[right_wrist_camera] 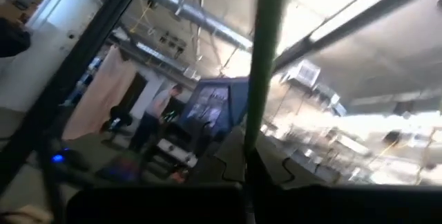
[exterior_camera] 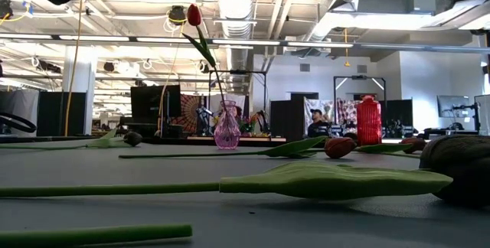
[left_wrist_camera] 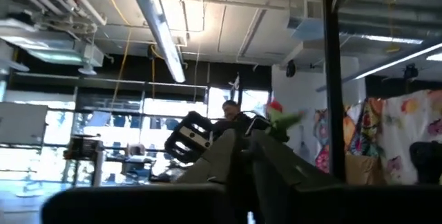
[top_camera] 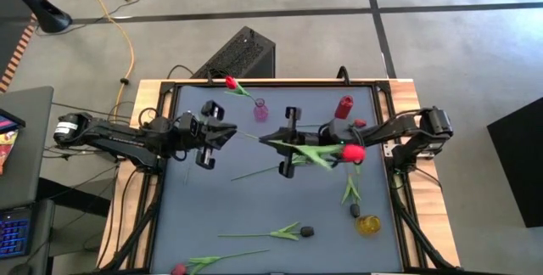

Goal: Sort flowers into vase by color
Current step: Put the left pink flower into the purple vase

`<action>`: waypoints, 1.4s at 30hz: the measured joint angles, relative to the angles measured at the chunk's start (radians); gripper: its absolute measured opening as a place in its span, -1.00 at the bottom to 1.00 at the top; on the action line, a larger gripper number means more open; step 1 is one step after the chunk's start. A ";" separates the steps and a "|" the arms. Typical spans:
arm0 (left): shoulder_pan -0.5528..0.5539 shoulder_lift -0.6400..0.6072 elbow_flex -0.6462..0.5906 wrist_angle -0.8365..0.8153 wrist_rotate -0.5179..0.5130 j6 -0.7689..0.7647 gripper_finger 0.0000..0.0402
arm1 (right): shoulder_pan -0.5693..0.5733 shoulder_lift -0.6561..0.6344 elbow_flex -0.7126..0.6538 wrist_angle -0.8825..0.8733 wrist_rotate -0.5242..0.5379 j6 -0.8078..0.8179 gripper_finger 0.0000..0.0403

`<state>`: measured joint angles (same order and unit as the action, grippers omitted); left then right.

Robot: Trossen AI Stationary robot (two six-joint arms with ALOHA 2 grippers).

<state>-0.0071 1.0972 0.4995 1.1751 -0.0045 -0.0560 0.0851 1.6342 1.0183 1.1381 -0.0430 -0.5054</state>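
Stem is the thing to mind here. My right claw sits at the centre of the high view, clamped on the thin green stem of a red tulip. The tulip's head lies back over my arm toward the right of the frame. Its bare stem end points left at my left claw, which hangs just beside it. That left claw is nearly closed.

To my eye the step is getting this red flower upright and into a vase with its own colour. The pink vase, just above centre, already stands a red tulip, so I judge that the likely target. The red vase is upper right and the yellow vase lower right.

Doing it well probably means:
- turning my wrist so the cut end hangs straight down;
- lining the end up over the narrow mouth before I lower;
- going slowly, since the vase looks light and the standing tulip leans.

Other flowers lie along the bottom of the table.
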 joint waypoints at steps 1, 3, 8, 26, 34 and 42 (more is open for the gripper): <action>0.000 -0.005 0.000 -0.003 -0.009 0.016 -0.77 | -0.005 -0.012 0.000 -0.041 0.004 0.023 -0.88; 0.000 -0.028 0.000 -0.019 -0.020 0.045 -0.64 | -0.017 -0.049 0.000 -0.157 0.014 0.063 -0.88; 0.000 -0.115 0.000 -0.164 -0.097 0.123 -0.35 | -0.071 -0.177 0.000 -0.439 0.102 0.132 -0.88; -0.001 -0.121 0.001 -0.795 -0.129 -0.008 -0.23 | -0.594 -0.095 0.067 -0.829 -0.197 0.603 -0.88; -0.002 -0.069 0.000 -0.828 -0.133 -0.019 -0.23 | -0.613 0.080 0.269 -1.068 -0.273 0.529 -0.88; -0.002 -0.067 0.000 -0.823 -0.152 0.013 -0.23 | -0.616 0.123 0.310 -1.116 -0.268 0.497 -0.86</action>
<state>-0.0086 1.0298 0.4995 0.3523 -0.1565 -0.0426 -0.5309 1.7574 1.3281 0.0217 -0.3114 -0.0083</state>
